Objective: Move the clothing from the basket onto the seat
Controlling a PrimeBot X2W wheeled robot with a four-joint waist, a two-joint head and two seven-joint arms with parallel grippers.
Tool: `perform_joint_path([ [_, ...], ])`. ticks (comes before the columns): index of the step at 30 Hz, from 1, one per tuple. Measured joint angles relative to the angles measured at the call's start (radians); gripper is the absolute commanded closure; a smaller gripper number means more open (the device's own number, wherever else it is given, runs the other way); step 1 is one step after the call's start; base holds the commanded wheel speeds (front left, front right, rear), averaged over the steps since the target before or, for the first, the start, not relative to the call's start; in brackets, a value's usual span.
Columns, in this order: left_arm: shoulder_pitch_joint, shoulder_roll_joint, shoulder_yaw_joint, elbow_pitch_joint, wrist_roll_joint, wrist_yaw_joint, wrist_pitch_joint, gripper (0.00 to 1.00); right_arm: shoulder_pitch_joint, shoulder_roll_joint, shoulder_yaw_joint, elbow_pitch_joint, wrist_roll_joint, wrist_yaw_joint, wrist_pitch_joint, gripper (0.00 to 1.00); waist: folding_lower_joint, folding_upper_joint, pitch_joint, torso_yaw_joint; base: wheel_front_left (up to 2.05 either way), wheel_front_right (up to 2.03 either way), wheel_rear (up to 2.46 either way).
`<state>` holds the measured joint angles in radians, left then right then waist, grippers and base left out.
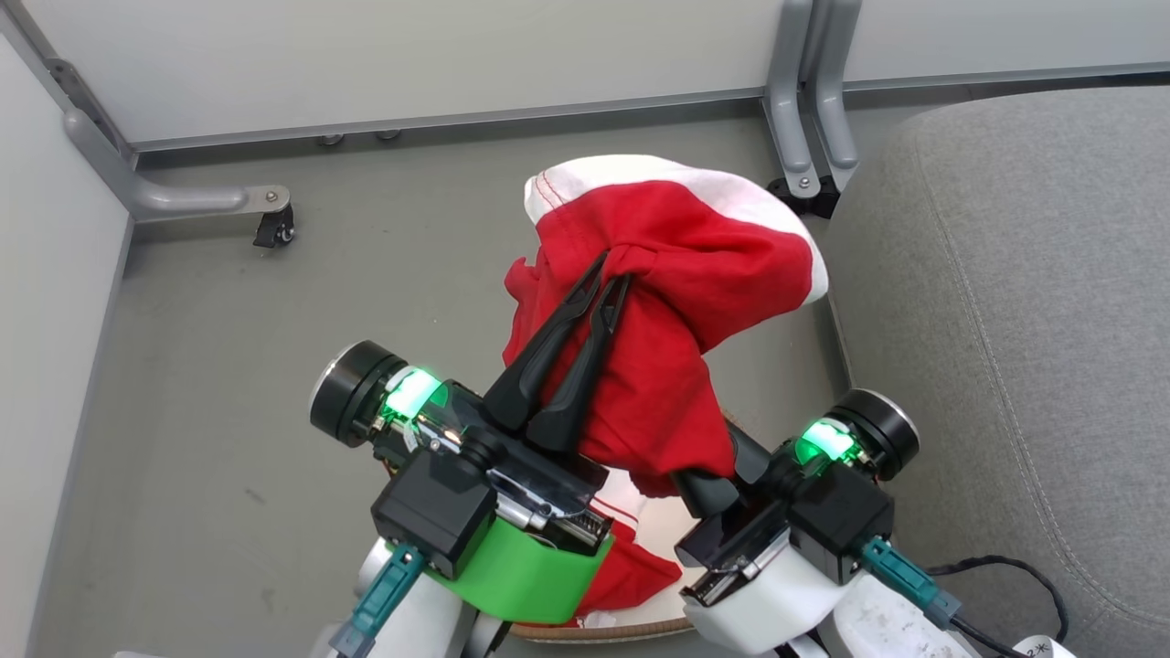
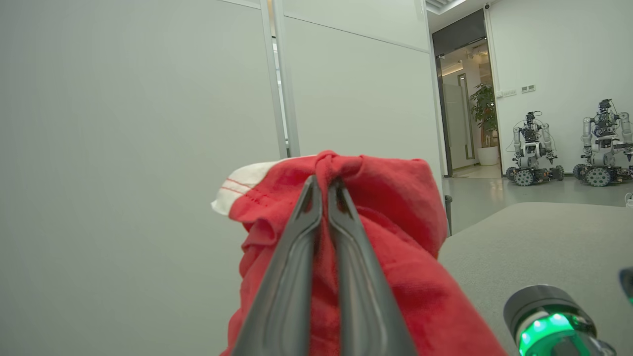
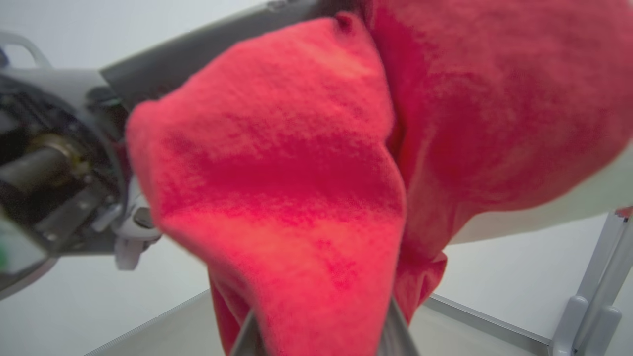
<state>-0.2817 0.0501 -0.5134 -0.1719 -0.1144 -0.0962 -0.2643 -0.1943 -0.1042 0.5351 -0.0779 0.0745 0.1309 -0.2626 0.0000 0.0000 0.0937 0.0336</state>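
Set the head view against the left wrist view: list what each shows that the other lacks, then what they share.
Head view, not left wrist: the basket, its rim at the bottom edge, and a caster wheel. Left wrist, not head: two parked robots, a potted plant and an open doorway. Both: the left tool shut on the raised red clothing, with the grey seat beside it.

Bright, even, diffuse light leaves only faint shadows on the floor [image 1: 183, 366]. The head view is sharp. In the right wrist view the clothing [image 3: 296, 198] is too close and blurred. A green lamp [image 1: 411, 393] glows softly.
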Motion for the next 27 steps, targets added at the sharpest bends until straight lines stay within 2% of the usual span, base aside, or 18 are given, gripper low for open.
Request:
perform_joint_path([
  [1, 0.000, 0.000, 0.001, 0.000, 0.000, 0.001, 0.000, 0.58, 0.000, 0.000, -0.004, -0.003, 0.000, 0.000, 0.000, 1.00, 0.0000, 0.0000, 0.000, 0.001, 0.00, 0.00, 0.00],
  [2, 0.000, 0.000, 0.002, -0.001, 0.000, 0.001, 0.000, 0.00, 0.000, 0.000, -0.008, -0.005, -0.002, 0.000, 0.000, 1.00, 0.0000, 0.0000, 0.000, 0.002, 0.00, 0.00, 0.00],
  [16, 0.022, 0.000, 0.028, -0.004, 0.015, 0.007, 0.000, 0.00, 0.005, -0.003, -0.089, -0.046, -0.039, 0.000, 0.000, 1.00, 0.0000, 0.0000, 0.002, 0.012, 0.00, 0.00, 0.00],
  [27, 0.076, 0.003, 0.083, 0.027, 0.055, -0.010, 0.000, 0.00, 0.039, -0.001, -0.182, -0.057, -0.022, 0.000, 0.000, 1.00, 0.0000, 0.0000, 0.006, 0.014, 0.00, 0.00, 0.00],
])
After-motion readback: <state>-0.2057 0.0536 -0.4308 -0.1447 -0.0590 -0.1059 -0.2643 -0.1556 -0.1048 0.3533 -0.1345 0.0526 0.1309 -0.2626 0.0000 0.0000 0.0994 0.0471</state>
